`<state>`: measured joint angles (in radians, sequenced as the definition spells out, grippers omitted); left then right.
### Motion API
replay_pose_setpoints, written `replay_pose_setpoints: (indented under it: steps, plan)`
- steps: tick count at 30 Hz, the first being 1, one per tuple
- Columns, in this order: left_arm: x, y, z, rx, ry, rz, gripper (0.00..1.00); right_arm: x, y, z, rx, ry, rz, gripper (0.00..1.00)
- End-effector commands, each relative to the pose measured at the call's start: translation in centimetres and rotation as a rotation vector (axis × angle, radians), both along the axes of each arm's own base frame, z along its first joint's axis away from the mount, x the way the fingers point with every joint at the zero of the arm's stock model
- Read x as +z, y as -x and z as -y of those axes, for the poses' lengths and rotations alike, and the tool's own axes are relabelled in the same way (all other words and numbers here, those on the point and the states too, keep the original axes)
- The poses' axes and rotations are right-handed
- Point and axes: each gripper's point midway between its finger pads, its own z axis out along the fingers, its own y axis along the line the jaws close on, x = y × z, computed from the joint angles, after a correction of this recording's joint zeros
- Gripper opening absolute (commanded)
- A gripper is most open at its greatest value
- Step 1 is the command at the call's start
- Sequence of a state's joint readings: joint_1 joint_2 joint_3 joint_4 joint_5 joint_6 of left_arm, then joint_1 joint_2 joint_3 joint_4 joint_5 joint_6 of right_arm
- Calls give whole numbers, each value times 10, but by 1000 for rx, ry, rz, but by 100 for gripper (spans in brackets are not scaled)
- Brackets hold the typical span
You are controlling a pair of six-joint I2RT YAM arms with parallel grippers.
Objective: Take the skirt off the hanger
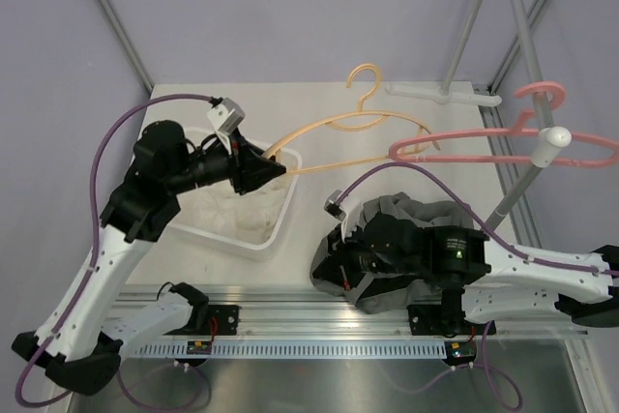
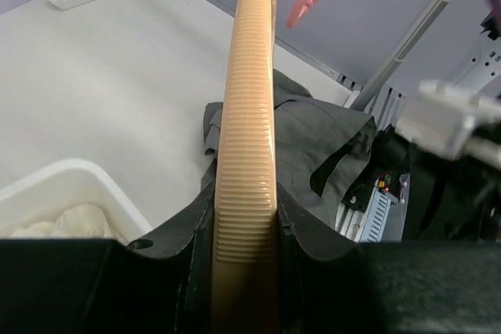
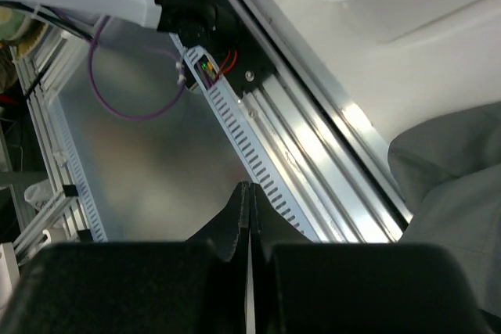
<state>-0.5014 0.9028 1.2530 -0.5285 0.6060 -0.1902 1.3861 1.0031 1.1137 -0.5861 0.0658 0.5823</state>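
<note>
Skirt [image 1: 411,212] lies heaped at the table [image 1: 314,195] near edge, hanger [image 1: 360,123] apart.

Left arm extended forward, left end effector [image 1: 274,169] clamped on hanger [image 2: 249,115], right end effector [image 3: 249,207] fully closed

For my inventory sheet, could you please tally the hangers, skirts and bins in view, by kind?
Hangers: 2, the tan hanger and the pink hanger
Skirts: 1, the grey skirt
Bins: 1, the white bin
Total: 4
</note>
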Motion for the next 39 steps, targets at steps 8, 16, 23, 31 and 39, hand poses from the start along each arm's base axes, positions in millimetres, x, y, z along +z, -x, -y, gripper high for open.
replay_pose_setpoints:
  steps: [8, 16, 23, 31, 39]
  plan:
    - [58, -54, 79, -153, 60, 113, 0, 7, 32, -1, 2, -168, -63, 0]
    - [52, -87, 147, -252, 18, 64, 0, 6, 40, 10, -26, -158, -65, 0]
    - [36, -100, 203, -327, -1, 23, 0, 19, 44, 19, -38, -223, -61, 0]
    - [44, -104, 240, -395, 63, -24, 0, 18, 39, 31, -78, -253, -67, 0]
    - [63, -92, 283, -485, 192, -44, 0, 24, 39, 36, -85, -289, -69, 0]
